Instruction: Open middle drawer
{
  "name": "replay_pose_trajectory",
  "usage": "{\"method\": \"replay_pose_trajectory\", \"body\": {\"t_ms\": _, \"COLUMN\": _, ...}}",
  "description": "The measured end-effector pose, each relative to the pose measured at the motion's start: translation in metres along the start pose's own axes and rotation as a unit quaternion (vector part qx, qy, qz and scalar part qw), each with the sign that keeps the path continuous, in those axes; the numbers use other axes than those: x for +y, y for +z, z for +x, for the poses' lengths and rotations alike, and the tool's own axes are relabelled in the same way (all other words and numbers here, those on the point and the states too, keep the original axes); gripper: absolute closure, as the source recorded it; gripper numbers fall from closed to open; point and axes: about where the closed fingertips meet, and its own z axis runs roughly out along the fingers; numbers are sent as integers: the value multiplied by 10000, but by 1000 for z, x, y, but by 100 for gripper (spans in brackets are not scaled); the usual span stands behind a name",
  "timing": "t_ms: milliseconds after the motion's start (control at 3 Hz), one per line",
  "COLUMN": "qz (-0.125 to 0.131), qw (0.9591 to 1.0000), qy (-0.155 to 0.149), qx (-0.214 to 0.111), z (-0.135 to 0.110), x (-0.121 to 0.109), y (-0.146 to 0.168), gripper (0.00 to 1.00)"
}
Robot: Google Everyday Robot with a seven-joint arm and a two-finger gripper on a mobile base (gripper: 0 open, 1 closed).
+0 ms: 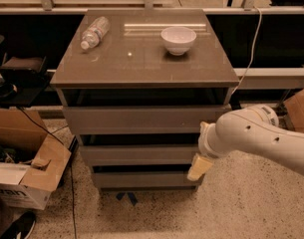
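The grey-brown cabinet (141, 59) has three handleless drawer fronts. The middle drawer (139, 154) is the second front, with a dark gap above it. My gripper (200, 166) hangs from the white arm (256, 136) at the right end of the middle drawer front, its pale tan fingertip pointing down toward the bottom drawer (141, 179). The top drawer (141, 119) is the tallest front. The arm hides the right ends of the middle and top fronts.
A white bowl (178, 39) and a lying plastic bottle (94, 32) rest on the cabinet top. An open cardboard box (27, 176) stands on the floor at left, another box (298, 108) at right. A white cable (251, 54) hangs behind.
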Motion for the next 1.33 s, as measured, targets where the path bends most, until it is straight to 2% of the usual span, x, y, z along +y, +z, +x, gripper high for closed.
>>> {"method": "replay_pose_trajectory", "body": {"t_ms": 333, "qz": -384, "qw": 9982, "qy": 404, "qx": -227, "z": 7, "x": 6, "y": 63, "gripper": 0}}
{"method": "replay_pose_trajectory", "body": {"t_ms": 667, "qz": -426, "qw": 9980, "qy": 422, "qx": -205, "z": 13, "x": 12, "y": 68, "gripper": 0}}
{"method": "replay_pose_trajectory", "body": {"t_ms": 1000, "qz": -345, "qw": 9988, "qy": 233, "qx": -250, "z": 17, "x": 19, "y": 72, "gripper": 0}}
{"method": "replay_pose_trajectory", "body": {"t_ms": 1333, "qz": -322, "qw": 9987, "qy": 123, "qx": -386, "z": 18, "x": 19, "y": 93, "gripper": 0}}
